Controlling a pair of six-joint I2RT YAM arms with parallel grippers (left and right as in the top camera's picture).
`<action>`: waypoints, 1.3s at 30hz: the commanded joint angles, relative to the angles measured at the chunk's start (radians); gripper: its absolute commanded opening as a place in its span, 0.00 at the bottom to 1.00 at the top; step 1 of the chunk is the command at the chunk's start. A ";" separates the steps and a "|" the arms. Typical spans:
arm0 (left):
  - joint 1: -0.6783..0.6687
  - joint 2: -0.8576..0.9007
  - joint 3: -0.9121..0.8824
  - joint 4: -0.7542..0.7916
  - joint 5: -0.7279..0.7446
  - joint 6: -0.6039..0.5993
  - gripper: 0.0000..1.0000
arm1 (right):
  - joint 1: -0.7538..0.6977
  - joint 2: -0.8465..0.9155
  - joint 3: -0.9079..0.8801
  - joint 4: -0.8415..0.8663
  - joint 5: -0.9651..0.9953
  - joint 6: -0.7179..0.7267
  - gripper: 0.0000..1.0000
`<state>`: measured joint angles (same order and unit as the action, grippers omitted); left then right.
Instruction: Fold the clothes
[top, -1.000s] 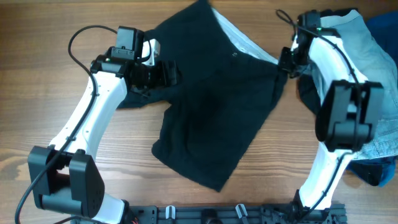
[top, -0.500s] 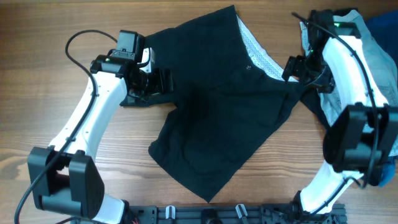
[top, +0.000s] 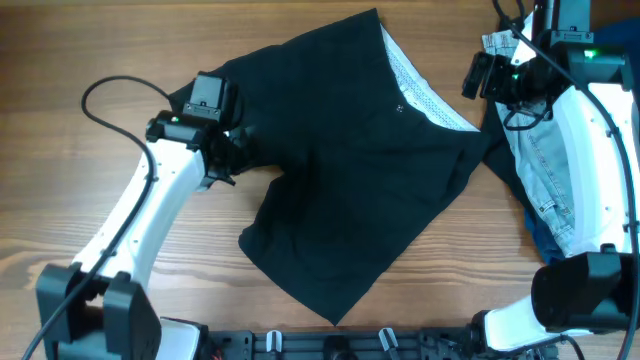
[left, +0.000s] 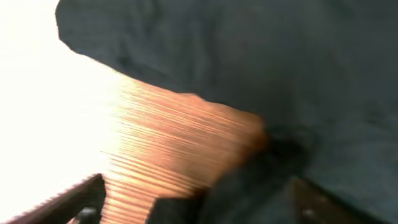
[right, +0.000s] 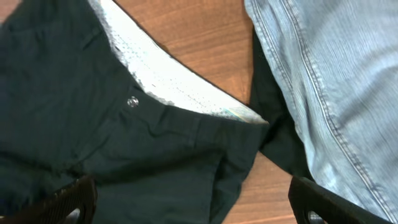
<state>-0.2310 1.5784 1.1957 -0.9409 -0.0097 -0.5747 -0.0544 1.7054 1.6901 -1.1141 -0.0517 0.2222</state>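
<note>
Black shorts (top: 350, 190) lie spread out mid-table, the white waistband lining (top: 425, 90) turned up at the far right. My left gripper (top: 237, 150) hovers at the shorts' left edge. In the blurred left wrist view its jaws (left: 196, 208) stand wide apart, with bare wood and a dark fold of the shorts (left: 280, 62) below them. My right gripper (top: 480, 78) is open above the waistband's right end. In the right wrist view the gripper (right: 199, 205) is spread wide over the shorts (right: 93, 124) and holds nothing.
A pile of light blue jeans (top: 560, 170) and other clothes lies along the right edge, under my right arm; the jeans (right: 336, 81) nearly touch the shorts' corner. Bare wooden table (top: 80, 60) shows to the left and in front.
My right gripper let go of the waistband and pulled back toward the far right. The shorts settled flat, shifted slightly. My left gripper drew back left and toward the front.
</note>
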 joint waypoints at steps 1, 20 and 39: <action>0.002 0.080 -0.045 0.045 -0.098 -0.043 0.58 | -0.001 0.006 0.000 0.014 -0.028 -0.016 0.96; 0.168 0.397 -0.048 0.350 -0.088 0.021 0.04 | -0.001 0.006 -0.002 0.014 -0.028 -0.039 0.91; 0.328 0.578 -0.017 0.793 -0.001 0.154 0.04 | -0.001 0.006 -0.002 0.045 -0.036 -0.035 0.90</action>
<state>0.0692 2.0350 1.1954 -0.1719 0.0254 -0.4751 -0.0544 1.7054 1.6901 -1.0744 -0.0715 0.1959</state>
